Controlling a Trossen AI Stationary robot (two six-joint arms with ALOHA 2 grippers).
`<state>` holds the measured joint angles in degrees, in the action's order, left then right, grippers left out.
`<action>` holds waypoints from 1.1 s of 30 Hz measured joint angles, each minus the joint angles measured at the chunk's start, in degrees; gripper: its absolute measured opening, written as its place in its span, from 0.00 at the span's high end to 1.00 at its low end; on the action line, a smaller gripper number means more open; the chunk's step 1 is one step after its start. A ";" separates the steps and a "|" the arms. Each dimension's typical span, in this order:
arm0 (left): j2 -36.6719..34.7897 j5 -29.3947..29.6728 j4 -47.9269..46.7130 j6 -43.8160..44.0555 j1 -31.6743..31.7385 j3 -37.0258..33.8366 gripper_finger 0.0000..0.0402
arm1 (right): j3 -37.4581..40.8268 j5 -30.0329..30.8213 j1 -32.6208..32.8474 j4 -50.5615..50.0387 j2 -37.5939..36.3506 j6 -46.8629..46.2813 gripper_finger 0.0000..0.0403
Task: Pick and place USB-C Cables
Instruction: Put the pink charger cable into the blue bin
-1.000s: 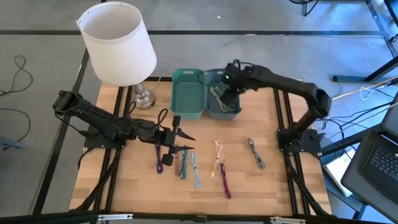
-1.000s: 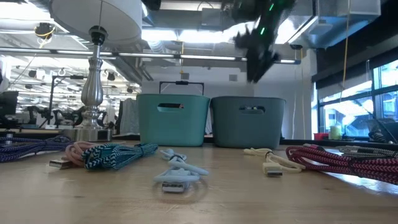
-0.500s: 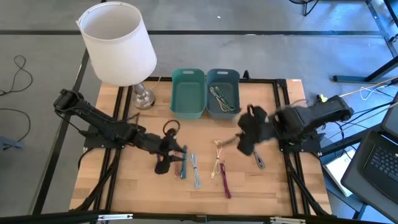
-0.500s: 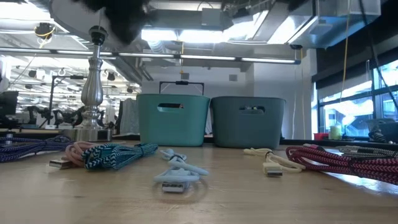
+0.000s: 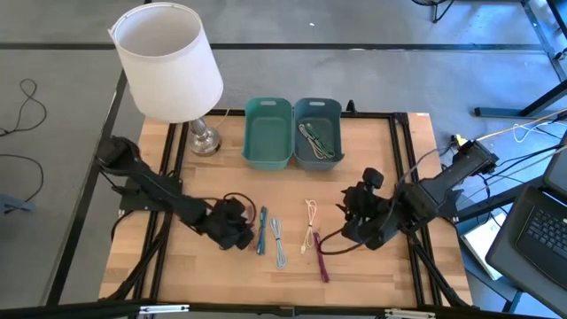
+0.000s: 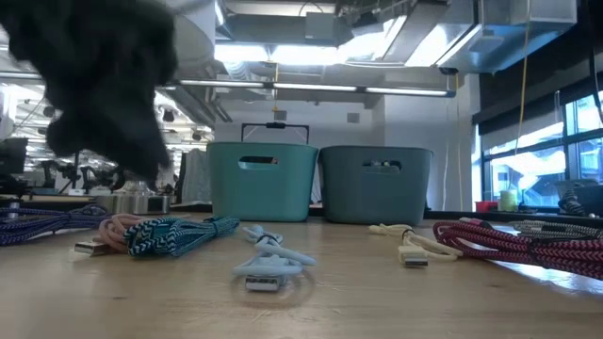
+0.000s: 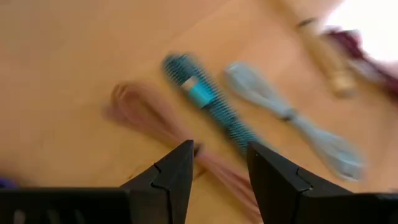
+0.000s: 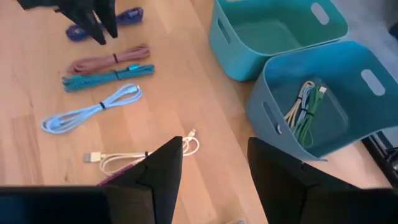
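Note:
Several short folded cables lie flat on the wooden table: a pink one (image 8: 109, 60), a teal one (image 5: 262, 230), a light blue one (image 5: 278, 242), a cream one (image 5: 310, 227), a magenta one (image 5: 320, 259) and a purple one (image 8: 128, 15). My left gripper (image 5: 237, 235) hangs open low over the pink cable (image 7: 146, 118), which runs under the gap between its fingers (image 7: 221, 168). My right gripper (image 5: 359, 226) is open (image 8: 214, 158) above the table's right half, beside the cream cable (image 8: 143, 155). It hides the grey cable. Green and cream cables (image 8: 305, 115) lie in the blue-grey bin (image 5: 317, 133).
The teal bin (image 5: 267, 133) stands left of the blue-grey bin at the far edge. A lamp with a white shade (image 5: 168, 62) and a silver base (image 5: 204, 137) stands at the far left corner. A laptop (image 5: 540, 232) sits off the table's right side.
My right gripper swung from above the blue-grey bin toward the near right of the table and rose a little over the grey cable. My left gripper moved toward the near edge and sank lower over the purple and pink cables. The cables on the table stayed put.

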<state>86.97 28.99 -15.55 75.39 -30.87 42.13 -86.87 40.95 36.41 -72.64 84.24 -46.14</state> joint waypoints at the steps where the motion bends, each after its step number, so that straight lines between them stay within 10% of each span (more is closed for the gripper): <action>1: 2.17 -0.77 -0.13 2.64 0.24 -0.02 0.64 | 0.00 0.00 0.20 -0.17 0.30 -0.03 0.54; 33: 6.44 -7.20 6.72 5.42 6.03 -0.09 0.56 | 0.00 1.04 1.34 -2.38 0.90 -1.42 0.54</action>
<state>93.41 21.79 -8.84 80.81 -24.84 42.04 -86.87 41.99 37.76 -75.02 85.14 -47.56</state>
